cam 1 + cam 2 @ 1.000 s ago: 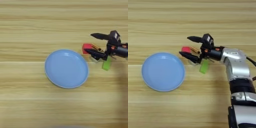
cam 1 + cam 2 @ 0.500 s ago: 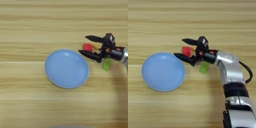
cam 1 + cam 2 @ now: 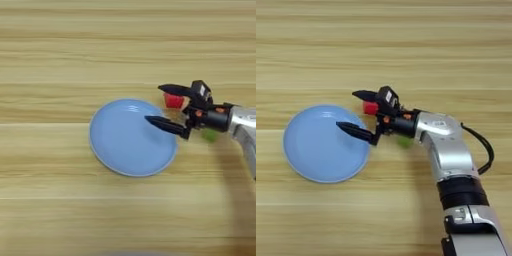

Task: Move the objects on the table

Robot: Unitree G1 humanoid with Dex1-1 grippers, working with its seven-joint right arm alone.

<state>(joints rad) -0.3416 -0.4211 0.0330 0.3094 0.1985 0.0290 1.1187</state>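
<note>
- On the light wooden tabletop (image 3: 60,200) lies a large round light-blue plate (image 3: 131,137), near the centre in the left eye view
- Right arm (image 3: 448,150) — silver forearm — enters from the bottom right and reaches left toward the plate
- Claw (image 3: 161,106): open, two black fingers spread wide apart, nothing held between them
- Lower finger (image 3: 356,131) extends over the right part of the plate; upper finger (image 3: 367,95) sits beyond the plate's upper right rim
- Small red block (image 3: 174,101): on the tabletop just beside the plate's upper right rim, directly under the upper finger; contact with the finger cannot be determined
- Lime-green block (image 3: 210,135): mostly hidden behind the claw body, only a green patch shows to the right of the plate, apart from it
- Black cable (image 3: 483,147) loops off the forearm — right side
</note>
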